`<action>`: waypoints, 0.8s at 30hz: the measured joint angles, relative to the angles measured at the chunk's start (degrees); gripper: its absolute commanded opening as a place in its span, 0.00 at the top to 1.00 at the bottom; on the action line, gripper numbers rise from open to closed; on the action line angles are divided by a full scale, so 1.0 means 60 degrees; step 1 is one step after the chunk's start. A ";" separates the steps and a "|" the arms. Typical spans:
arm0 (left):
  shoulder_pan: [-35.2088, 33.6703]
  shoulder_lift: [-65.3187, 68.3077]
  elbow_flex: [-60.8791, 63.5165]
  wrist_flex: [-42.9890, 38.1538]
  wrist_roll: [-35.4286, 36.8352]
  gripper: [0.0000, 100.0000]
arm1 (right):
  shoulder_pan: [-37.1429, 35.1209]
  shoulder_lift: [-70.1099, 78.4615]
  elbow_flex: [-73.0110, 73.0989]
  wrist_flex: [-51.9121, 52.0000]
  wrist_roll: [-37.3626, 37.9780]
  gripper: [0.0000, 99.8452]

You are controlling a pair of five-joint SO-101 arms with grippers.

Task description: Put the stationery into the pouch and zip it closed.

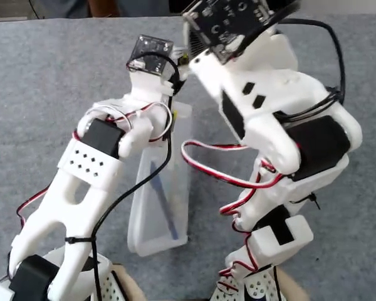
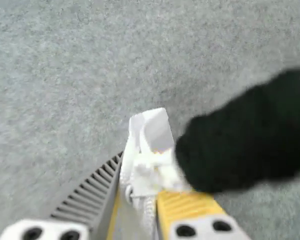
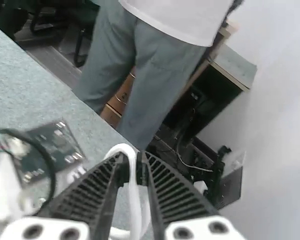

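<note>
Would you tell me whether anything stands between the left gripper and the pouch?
Nothing visible does. The left gripper is shut on the pouch at its far end, with a blue pen already inside. The right gripper pinches a white loop.

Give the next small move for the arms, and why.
Probably the right gripper, shut on a white loop, seemingly the zip pull, should draw it slightly along the translucent white plastic pouch, with the left gripper clamped on the pouch's far end as anchor. The blue pen already lies inside.
</note>
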 measured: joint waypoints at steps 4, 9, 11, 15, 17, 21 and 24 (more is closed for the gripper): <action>-0.0117 0.0015 -0.1187 0.1392 -0.0322 0.97 | 0.0542 0.0000 0.0000 -0.0015 0.0000 0.99; -0.0117 0.0015 -0.2945 0.2842 -0.0821 0.97 | 0.1289 0.0000 0.0000 -0.0015 0.0000 0.99; -0.0117 0.0015 -0.3575 0.3326 -0.1026 0.97 | 0.1568 0.0059 0.0000 -0.0015 0.0000 0.99; 0.0484 0.0015 -0.4454 0.4264 -0.1392 0.97 | 0.2330 0.0762 -0.0015 -0.0015 -0.0015 0.99; 0.0806 0.0015 -0.4791 0.4630 -0.1421 0.97 | 0.2740 0.1245 -0.0015 -0.0015 -0.0190 0.99; 0.1128 0.0015 -0.5187 0.4864 -0.1451 0.97 | 0.3502 0.2125 -0.0015 -0.0015 -0.0718 0.99; 0.1143 0.0029 -0.5348 0.4894 -0.1480 0.97 | 0.4015 0.2930 -0.0015 0.0000 -0.0952 0.99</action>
